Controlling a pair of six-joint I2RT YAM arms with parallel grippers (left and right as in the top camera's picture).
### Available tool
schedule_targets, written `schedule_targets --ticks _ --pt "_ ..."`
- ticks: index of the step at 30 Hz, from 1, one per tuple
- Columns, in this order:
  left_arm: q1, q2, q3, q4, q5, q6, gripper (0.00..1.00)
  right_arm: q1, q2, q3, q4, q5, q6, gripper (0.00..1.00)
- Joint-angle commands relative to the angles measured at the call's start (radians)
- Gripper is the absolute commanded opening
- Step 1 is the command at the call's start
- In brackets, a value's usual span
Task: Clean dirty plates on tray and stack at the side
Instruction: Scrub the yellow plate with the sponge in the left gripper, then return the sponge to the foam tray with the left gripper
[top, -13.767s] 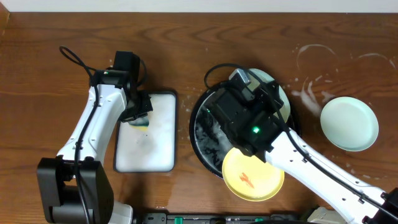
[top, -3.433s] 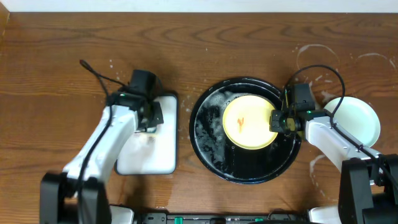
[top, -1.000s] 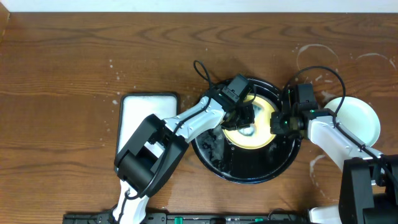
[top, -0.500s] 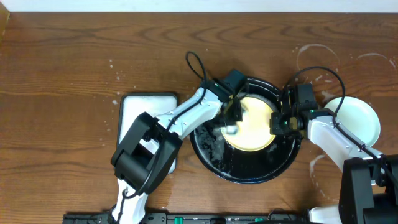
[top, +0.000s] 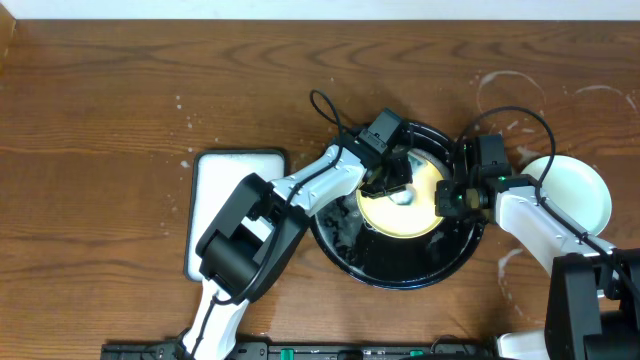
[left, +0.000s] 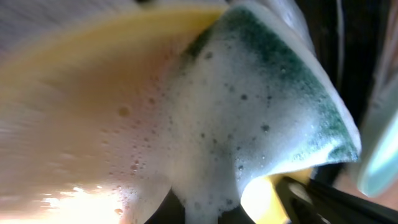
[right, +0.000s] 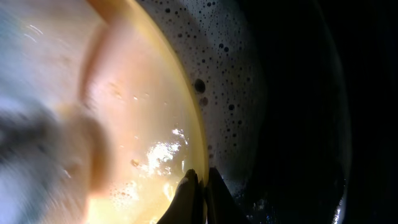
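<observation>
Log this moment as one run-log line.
step: scrub | left pincer: sponge on yellow plate | right pincer: shut on plate rim | yellow plate: in black tray | pale green plate: outside tray, right

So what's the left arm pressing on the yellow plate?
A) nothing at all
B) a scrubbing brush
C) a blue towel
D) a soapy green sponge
D: the left wrist view shows a green sponge covered in white foam, pressed against the yellow plate.
</observation>
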Motion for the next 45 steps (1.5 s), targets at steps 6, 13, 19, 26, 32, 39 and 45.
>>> schedule_targets --ticks 6,13,19,26,32,39,45 --pt "-0.047 0.090 -0.034 -0.142 0.254 -0.008 0.07 0.000 0.006 -0.002 -0.006 0.024 -0.031 0.01" --pt "0.035 0.085 -0.034 -0.282 -0.082 0.116 0.07 0.000 0.006 -0.002 -0.006 0.024 -0.031 0.01" --pt "0.075 0.085 -0.027 -0.292 -0.470 0.149 0.07 0.000 0.006 -0.002 -0.002 0.024 -0.031 0.01" --pt "0.061 0.080 0.032 -0.285 -0.715 0.254 0.07 0.000 0.006 -0.002 -0.003 0.024 -0.031 0.01" --pt "0.052 0.031 0.068 -0.316 -0.800 0.286 0.07 0.000 0.006 -0.002 -0.004 0.024 -0.031 0.01" --pt "0.052 -0.125 0.076 -0.366 -0.692 0.286 0.07 0.000 0.006 -0.002 -0.003 0.024 -0.031 0.01" --pt "0.054 -0.291 0.076 -0.443 -0.657 0.291 0.08 0.000 0.006 -0.002 -0.003 0.024 -0.031 0.01"
